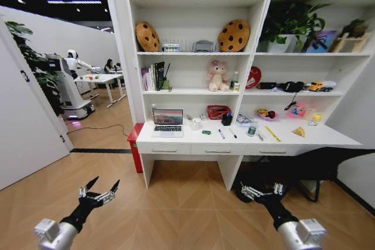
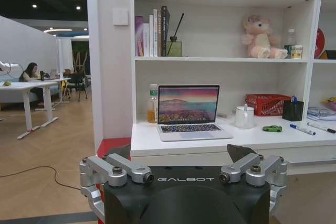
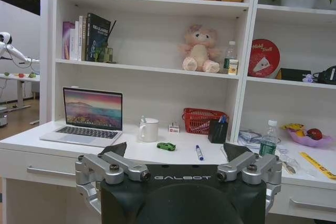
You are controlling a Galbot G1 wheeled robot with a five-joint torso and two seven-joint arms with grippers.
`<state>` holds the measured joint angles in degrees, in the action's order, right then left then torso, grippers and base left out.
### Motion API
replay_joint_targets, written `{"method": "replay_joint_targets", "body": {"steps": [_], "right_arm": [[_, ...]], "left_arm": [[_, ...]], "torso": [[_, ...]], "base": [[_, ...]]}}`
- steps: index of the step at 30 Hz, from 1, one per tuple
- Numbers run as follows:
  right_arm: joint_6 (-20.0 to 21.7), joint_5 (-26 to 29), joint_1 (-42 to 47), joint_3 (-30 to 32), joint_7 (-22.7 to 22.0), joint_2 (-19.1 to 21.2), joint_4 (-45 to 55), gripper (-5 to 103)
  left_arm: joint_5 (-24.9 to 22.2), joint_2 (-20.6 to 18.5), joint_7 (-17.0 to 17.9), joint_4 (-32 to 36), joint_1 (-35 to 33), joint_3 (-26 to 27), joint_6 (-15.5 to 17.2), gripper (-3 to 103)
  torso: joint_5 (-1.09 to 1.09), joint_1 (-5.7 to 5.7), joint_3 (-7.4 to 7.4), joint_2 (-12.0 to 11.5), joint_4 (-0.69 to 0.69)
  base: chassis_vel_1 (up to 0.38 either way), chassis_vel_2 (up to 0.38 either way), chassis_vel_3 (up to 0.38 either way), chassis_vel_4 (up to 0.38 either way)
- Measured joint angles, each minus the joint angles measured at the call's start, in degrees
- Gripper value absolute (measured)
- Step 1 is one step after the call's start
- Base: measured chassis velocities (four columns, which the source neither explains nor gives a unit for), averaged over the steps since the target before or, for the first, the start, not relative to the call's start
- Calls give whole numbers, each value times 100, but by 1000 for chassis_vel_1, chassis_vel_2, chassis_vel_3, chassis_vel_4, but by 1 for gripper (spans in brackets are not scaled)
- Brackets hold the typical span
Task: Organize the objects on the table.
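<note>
The robot is standing back from the desk (image 1: 345,140), a long white top with silver-handled drawers, joined to tall white shelves (image 1: 196,54) that are rising behind it. Both arms are hanging low over the wooden floor (image 1: 187,203), well apart from the desk: the left gripper (image 1: 101,190) is sitting at the lower left of the head view with its fingers spread and released, and the right gripper (image 1: 261,191) is sitting at the lower right, likewise splayed and grasping nothing. On the desk, an open laptop (image 1: 167,122) is resting toward the left end with its screen lit. A white mug (image 3: 149,129) is standing just beside it, and a small green toy (image 3: 166,146) is lying on the top near the mug. A pen (image 3: 199,152) is lying farther along, in front of a red basket (image 3: 202,120) and a dark pen holder (image 3: 217,131) that are standing against the back wall. A small bottle (image 3: 269,138) is standing near the right part of the top, a yellow ruler (image 3: 316,164) is lying beyond it, and a yellow wedge (image 1: 299,132) is sitting near the right end. A pink plush bear (image 3: 198,51) is sitting on the shelf above, with books (image 3: 84,37) standing to the left of it. Two cookie cushions (image 1: 233,35) are leaning on the top shelf. An open office area with white tables (image 1: 105,78) is showing off to the left.
</note>
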<state>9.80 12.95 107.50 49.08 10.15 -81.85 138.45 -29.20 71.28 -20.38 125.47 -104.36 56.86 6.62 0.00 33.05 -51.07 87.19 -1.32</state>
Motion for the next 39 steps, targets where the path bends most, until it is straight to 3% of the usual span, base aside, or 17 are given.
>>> {"method": "replay_joint_targets", "body": {"steps": [14, 39], "right_arm": [[0, -61, -15, 15, 46, 12, -8, 100], [-34, -56, -14, 11, 59, -11, -29, 100]], "left_arm": [[107, 27, -28, 35, 27, -16, 0, 100], [157, 57, -72, 48, 16, 3, -15, 100]], "torso": [[0, -3, 1, 1, 0], [1, 1, 0, -1, 1]], "base": [[-43, 38, 33, -47], [-206, 209, 215, -206]]}}
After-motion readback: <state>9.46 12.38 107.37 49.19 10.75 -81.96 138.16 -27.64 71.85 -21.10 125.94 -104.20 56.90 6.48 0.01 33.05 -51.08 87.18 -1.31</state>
